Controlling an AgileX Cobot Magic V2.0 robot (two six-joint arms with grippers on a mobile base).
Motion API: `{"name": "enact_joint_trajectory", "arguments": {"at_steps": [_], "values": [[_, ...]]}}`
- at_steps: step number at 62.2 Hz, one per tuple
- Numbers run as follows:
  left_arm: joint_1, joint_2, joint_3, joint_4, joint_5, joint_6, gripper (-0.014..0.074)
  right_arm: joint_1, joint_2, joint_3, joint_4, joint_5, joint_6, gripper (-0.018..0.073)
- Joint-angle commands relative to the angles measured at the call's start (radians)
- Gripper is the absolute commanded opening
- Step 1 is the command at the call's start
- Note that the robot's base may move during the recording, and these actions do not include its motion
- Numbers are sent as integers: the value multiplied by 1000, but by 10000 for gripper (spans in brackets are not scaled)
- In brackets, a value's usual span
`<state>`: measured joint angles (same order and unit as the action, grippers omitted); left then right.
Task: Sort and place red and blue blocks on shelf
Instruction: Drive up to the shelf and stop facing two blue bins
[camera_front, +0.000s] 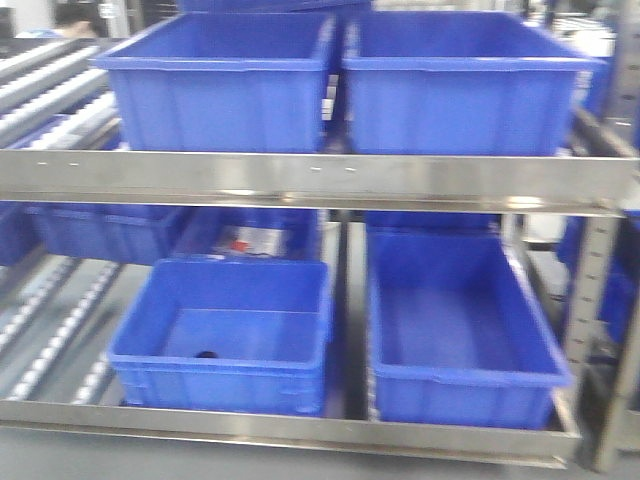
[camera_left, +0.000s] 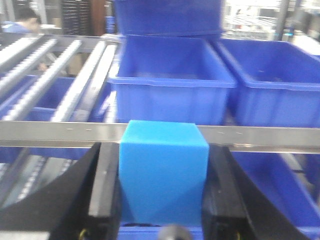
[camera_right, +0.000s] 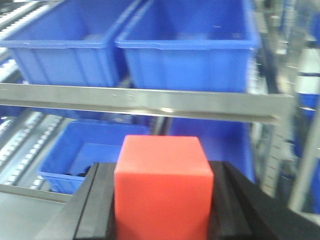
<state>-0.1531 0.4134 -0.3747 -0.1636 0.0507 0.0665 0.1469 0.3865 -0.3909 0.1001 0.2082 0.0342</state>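
Observation:
In the left wrist view my left gripper (camera_left: 161, 172) is shut on the blue block (camera_left: 164, 170), a bright blue cube clamped between both black fingers (camera_left: 102, 185). It hangs just in front of the shelf's steel rail (camera_left: 60, 134). In the right wrist view my right gripper (camera_right: 161, 195) is shut on the red block (camera_right: 162, 187), held before the shelf rail (camera_right: 200, 104). In the front view the shelf (camera_front: 300, 178) shows two tiers of bins; neither gripper nor block appears there.
Two large blue bins (camera_front: 220, 80) (camera_front: 460, 80) sit on the upper tier. Two more (camera_front: 225, 335) (camera_front: 455, 330) sit on the lower tier, the left one holding a small dark object (camera_front: 207, 354). Roller tracks (camera_front: 50, 320) run on the left. A steel upright (camera_front: 590, 330) stands at the right.

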Motion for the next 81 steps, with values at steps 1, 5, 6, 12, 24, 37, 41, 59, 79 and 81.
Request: {"name": "enact_joint_trajectory", "arguments": {"at_steps": [1, 5, 6, 12, 24, 37, 41, 59, 79, 81], "values": [[1, 5, -29, -6, -89, 2, 124, -7, 6, -31, -8, -94, -3, 68], [1, 5, -29, -6, -89, 2, 124, -7, 6, -31, -8, -94, -3, 68], [1, 5, -29, -6, -89, 2, 124, -7, 6, -31, -8, -94, -3, 68], [1, 5, -29, -6, -89, 2, 124, -7, 6, -31, -8, -94, -3, 68], [1, 5, -29, -6, -89, 2, 124, -7, 6, -31, -8, -94, -3, 68], [1, 5, -29, -6, -89, 2, 124, -7, 6, -31, -8, -94, -3, 68], [1, 5, -29, -6, -89, 2, 124, -7, 6, -31, -8, -94, -3, 68], [1, 5, -29, -6, -89, 2, 124, -7, 6, -31, -8, -94, -3, 68], [1, 5, -29, -6, -89, 2, 124, -7, 6, -31, -8, -94, -3, 68], [1, 5, -29, -6, -89, 2, 124, -7, 6, -31, -8, -94, -3, 68]]}}
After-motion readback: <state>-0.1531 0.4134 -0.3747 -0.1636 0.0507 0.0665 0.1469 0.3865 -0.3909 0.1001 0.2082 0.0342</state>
